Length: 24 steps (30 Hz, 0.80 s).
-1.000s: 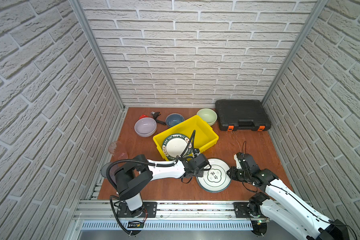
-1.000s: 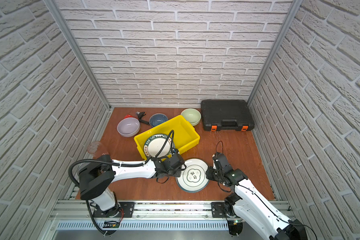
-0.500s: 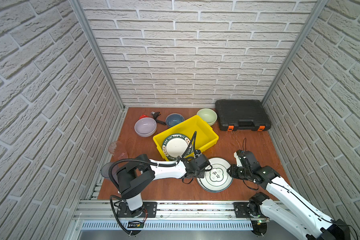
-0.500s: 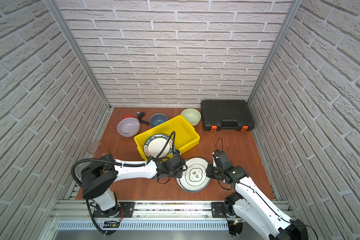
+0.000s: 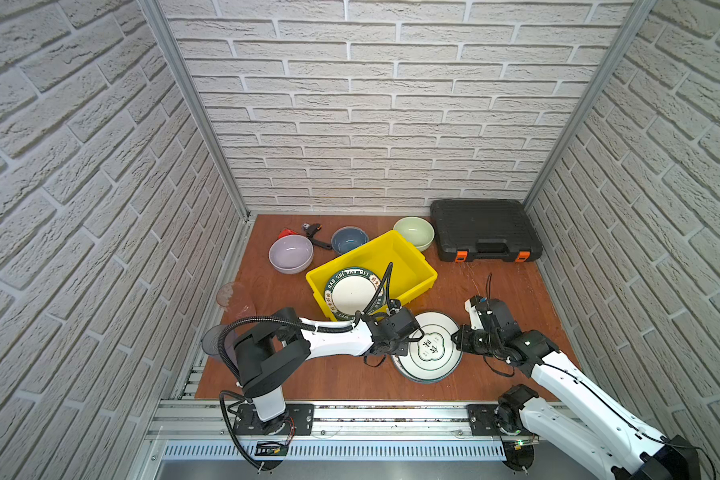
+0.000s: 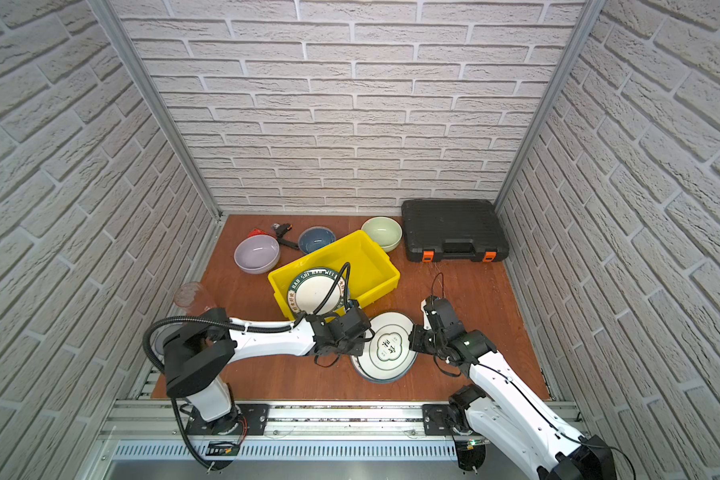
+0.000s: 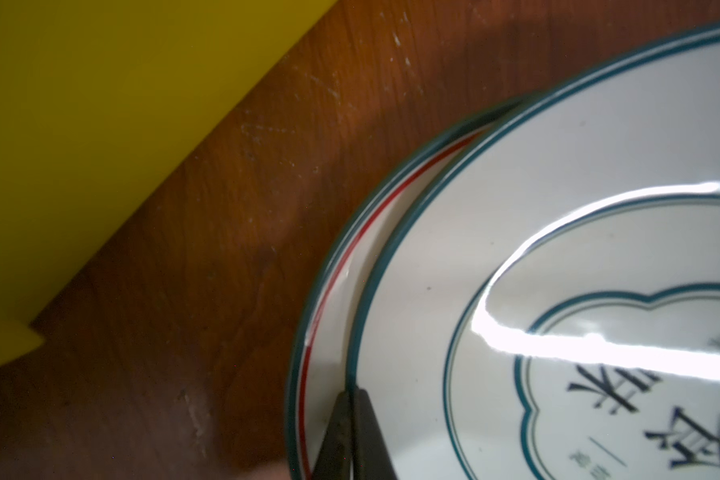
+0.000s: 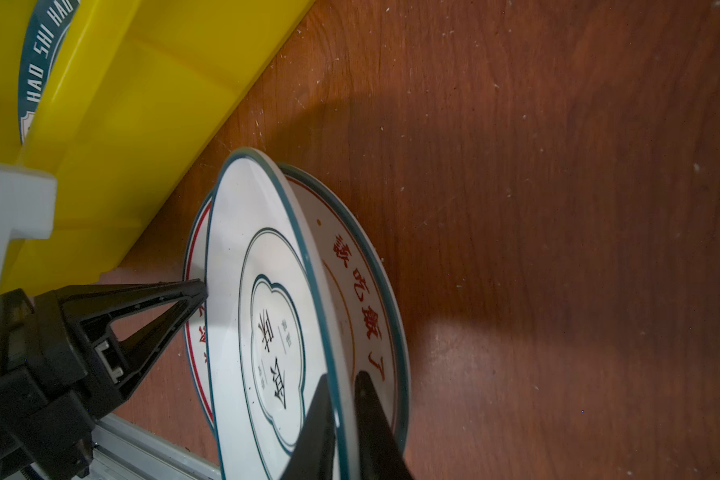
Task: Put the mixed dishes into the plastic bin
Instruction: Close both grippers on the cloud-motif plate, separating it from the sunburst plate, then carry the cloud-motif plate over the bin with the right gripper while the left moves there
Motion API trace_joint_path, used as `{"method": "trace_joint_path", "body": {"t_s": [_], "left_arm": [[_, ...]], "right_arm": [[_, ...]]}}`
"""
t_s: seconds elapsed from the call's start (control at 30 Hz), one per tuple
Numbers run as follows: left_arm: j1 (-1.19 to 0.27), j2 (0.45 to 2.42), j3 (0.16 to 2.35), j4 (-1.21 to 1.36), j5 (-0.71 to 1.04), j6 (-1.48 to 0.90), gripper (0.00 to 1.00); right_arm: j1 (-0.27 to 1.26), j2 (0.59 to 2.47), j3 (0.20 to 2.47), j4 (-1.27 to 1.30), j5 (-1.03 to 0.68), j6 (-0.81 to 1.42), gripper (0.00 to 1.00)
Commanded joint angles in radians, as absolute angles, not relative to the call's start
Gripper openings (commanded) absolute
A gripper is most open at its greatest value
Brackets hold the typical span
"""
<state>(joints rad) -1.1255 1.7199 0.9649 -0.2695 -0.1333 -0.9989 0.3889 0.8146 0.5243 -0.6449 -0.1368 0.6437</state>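
Two plates lie stacked near the front of the brown table [image 5: 495,291], just beside the yellow bin [image 5: 395,259]. The top one is the green-rimmed plate [image 8: 267,270]. Under it is the red-lettered plate [image 8: 362,282].

The right gripper [image 8: 342,378] has one finger on top of the green-rimmed plate's edge and one under it, and they pinch it. A second ago those fingers stood wider apart, right next to the plate. Now they are closed on the rim. On that side the plate is up off the red-lettered plate, so it sits tilted.

The left gripper [image 8: 202,291] is at the other side of the same plate. Its fingers are pressed together and the tips touch the rim. I cannot tell if they nip the rim or only push on it. It is in the same spot as a second ago.

Nothing else has moved. One lettered plate [image 5: 350,295] lies in the near end of the bin. The lilac bowl [image 5: 290,253], the dark-blue bowl [image 5: 349,240] and the pale-green bowl [image 5: 413,232] stand on the table behind the bin — all three outside it. A pink tumbler [image 5: 233,297] and a second tumbler [image 5: 215,338] stand at the left edge, the second partly hidden by the left arm. The wrench [image 5: 314,232] lies at the back, and the black case [image 5: 485,228] sits in the far right corner.
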Motion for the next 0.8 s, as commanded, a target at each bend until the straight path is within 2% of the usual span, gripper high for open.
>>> {"method": "trace_joint_path", "body": {"t_s": [0.0,0.37,0.53,0.77], "left_arm": [[-1.112,1.694,0.99,-0.332,-0.146,-0.973,0.08],[-1.038,1.447,0.989,-0.384,-0.173,-0.895,0.22],[-0.969,1.326,0.958,-0.454,-0.174,-0.887,0.39],[-0.855,1.179,0.899,-0.544,-0.201,-0.872,0.5]], "right_arm": [[0.393,0.816,0.557,-0.693,-0.074,0.614,0.07],[0.393,0.843,0.637,-0.716,-0.042,0.582,0.06],[0.393,0.855,0.695,-0.75,-0.027,0.556,0.06],[0.393,0.863,0.809,-0.815,0.005,0.505,0.06]]}}
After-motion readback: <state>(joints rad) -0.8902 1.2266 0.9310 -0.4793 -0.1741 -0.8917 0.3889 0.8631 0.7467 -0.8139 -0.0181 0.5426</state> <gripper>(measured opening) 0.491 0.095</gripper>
